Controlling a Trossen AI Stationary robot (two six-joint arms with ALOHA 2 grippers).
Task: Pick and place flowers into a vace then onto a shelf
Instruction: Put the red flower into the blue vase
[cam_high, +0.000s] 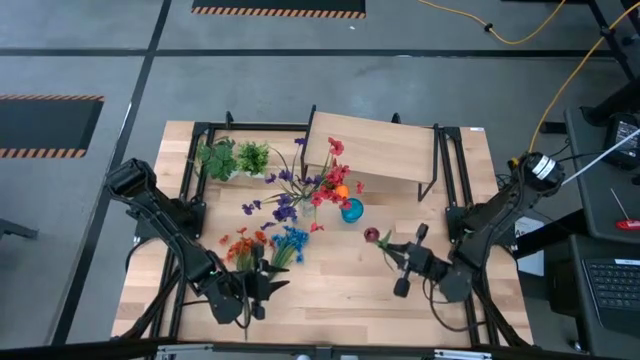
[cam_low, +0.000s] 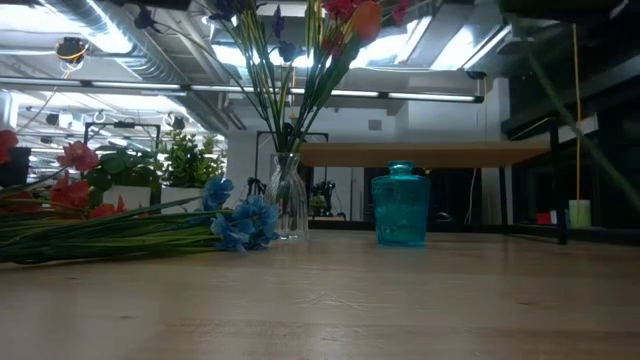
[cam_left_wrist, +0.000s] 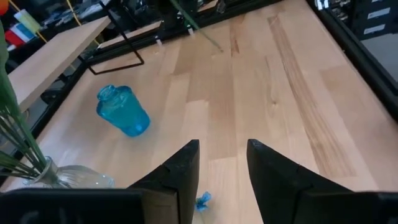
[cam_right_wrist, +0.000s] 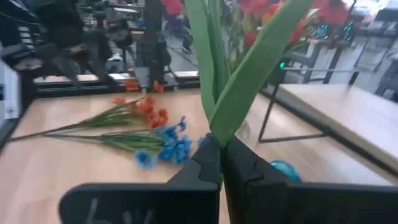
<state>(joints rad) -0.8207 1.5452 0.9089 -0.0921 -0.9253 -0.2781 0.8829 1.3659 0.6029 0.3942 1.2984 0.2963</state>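
Near the blue vase, right gripper clamps a red bud's stem; left gripper gapes, empty.

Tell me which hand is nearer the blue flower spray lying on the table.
Left. The left hand sits right beside the blue flower spray; the right hand is farther off, holding a dark red bud.

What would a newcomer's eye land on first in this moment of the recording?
Most striking is the bouquet of red, orange and purple flowers standing in a clear glass vase mid-table, in front of the shelf, with a small teal vase beside it. Orange and blue sprays lie flat near the open left claw. The right claw is shut on a green stem bearing a dark red bud.
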